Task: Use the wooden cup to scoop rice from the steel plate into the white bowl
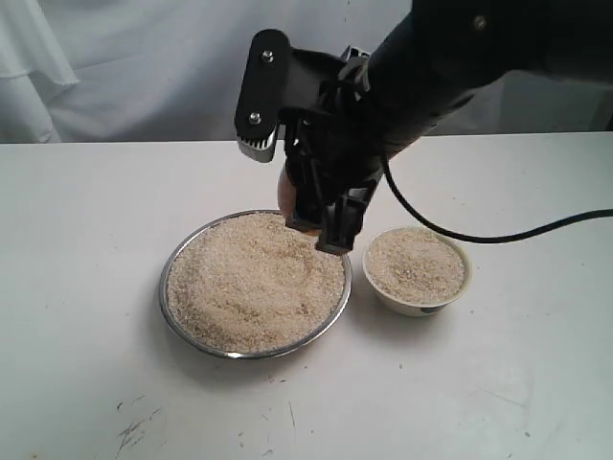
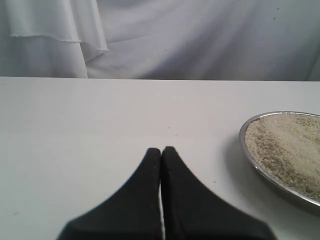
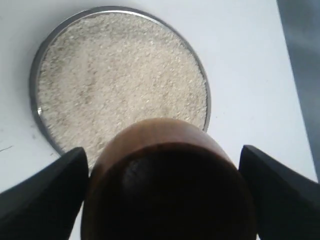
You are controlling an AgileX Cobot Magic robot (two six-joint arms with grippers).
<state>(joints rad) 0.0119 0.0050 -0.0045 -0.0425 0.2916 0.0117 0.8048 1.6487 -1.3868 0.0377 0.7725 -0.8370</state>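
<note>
The steel plate [image 1: 165, 292] sits mid-table, heaped with rice [image 1: 254, 278]. Just to its right stands the white bowl [image 1: 417, 307], filled with rice to near its rim. My right gripper [image 1: 323, 225] hangs over the plate's far edge, shut on the wooden cup [image 1: 284, 196], which is mostly hidden behind the fingers. In the right wrist view the cup [image 3: 170, 185] fills the space between both fingers [image 3: 45, 192]; its inside is dark, and the plate [image 3: 33, 95] lies beyond. My left gripper [image 2: 161, 150] is shut on nothing over bare table, left of the plate [image 2: 242, 136].
A black cable [image 1: 536, 230] hangs in the air from my right arm, off to the right edge. A white curtain [image 1: 144, 67] hangs behind the table. Dark scuff marks [image 1: 134, 431] dot the front left of the tabletop.
</note>
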